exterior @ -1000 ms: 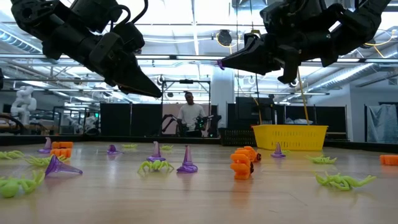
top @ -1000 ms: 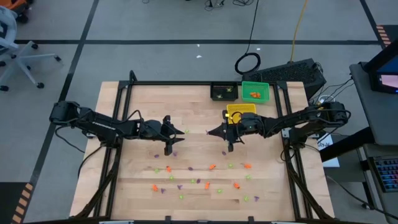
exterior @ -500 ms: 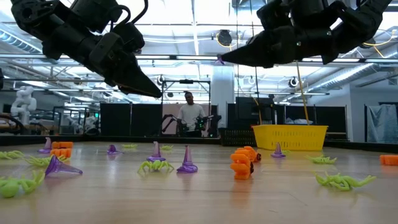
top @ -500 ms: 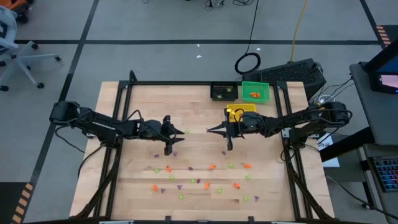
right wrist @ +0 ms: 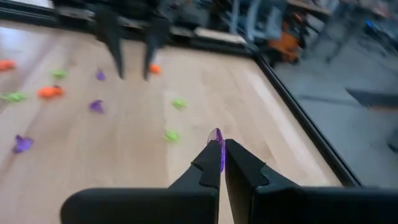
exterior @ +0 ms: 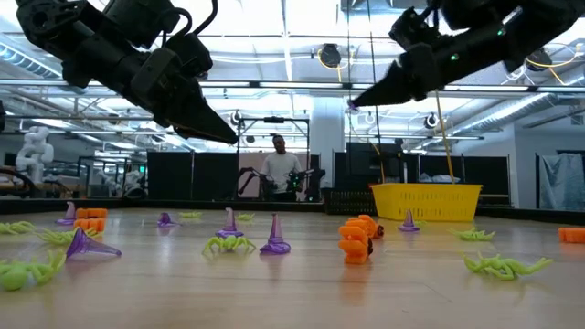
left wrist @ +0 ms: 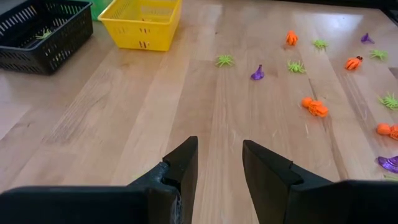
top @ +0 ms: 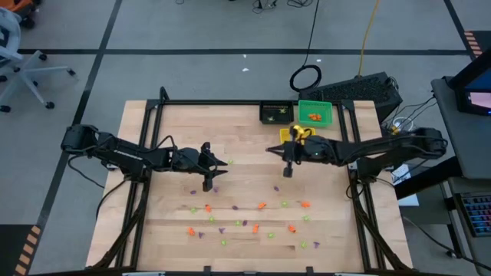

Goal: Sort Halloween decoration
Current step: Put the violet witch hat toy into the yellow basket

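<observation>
Your right claw (right wrist: 219, 144), pinched on a purple trinket (right wrist: 217, 135), carries it aloft; next, release over the yellow bin (top: 291, 134); left claw (left wrist: 217, 163) part-open, empty.

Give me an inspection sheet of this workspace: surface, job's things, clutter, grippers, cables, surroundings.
Surface: wooden table in a black frame, bare at its far left.
Job's things: orange, purple and green trinkets scattered over the near half; yellow bin, black bin and green bin at the far right, the last two with trinkets inside.
Clutter: nothing seen.
Grippers: left gripper open and empty above mid-table; right gripper shut on a purple trinket, raised near the yellow bin.
Cables: coiled black cable and yellow cable on the floor.
Surroundings: office chair, a person far behind.
</observation>
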Motion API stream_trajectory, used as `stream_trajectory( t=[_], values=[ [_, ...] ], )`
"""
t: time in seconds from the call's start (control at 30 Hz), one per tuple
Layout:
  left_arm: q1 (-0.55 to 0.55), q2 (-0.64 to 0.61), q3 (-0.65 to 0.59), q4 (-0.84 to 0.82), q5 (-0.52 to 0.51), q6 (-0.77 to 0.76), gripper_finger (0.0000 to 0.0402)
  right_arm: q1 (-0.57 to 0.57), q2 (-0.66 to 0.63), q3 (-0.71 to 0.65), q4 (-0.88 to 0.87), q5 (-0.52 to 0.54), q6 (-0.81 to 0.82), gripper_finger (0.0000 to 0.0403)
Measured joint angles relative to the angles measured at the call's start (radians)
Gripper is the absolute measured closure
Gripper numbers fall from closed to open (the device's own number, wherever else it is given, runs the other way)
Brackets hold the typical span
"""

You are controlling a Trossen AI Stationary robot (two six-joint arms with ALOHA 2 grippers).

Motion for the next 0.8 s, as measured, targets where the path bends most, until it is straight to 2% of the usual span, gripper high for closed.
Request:
stream_trajectory(
  t=[0.2,0.33,0.57,0.8],
  values=[
    [0.000,0.000,0.000,0.002,0.000,0.002,0.0274,-0.001,-0.157,0.000,-0.320,0.142,0.146,0.0403],
    [0.000,0.000,0.000,0.003,0.000,0.002,0.0274,-0.007,-0.203,0.000,-0.490,0.195,0.275,0.0403],
    [0.000,0.000,0.000,0.010,0.000,0.004,0.0274,-0.057,-0.170,0.000,-0.646,0.192,0.493,0.0403],
    [0.000,0.000,0.000,0.042,0.000,0.005,0.0274,-0.126,-0.072,0.000,-0.656,0.139,0.510,0.0403]
  ],
)
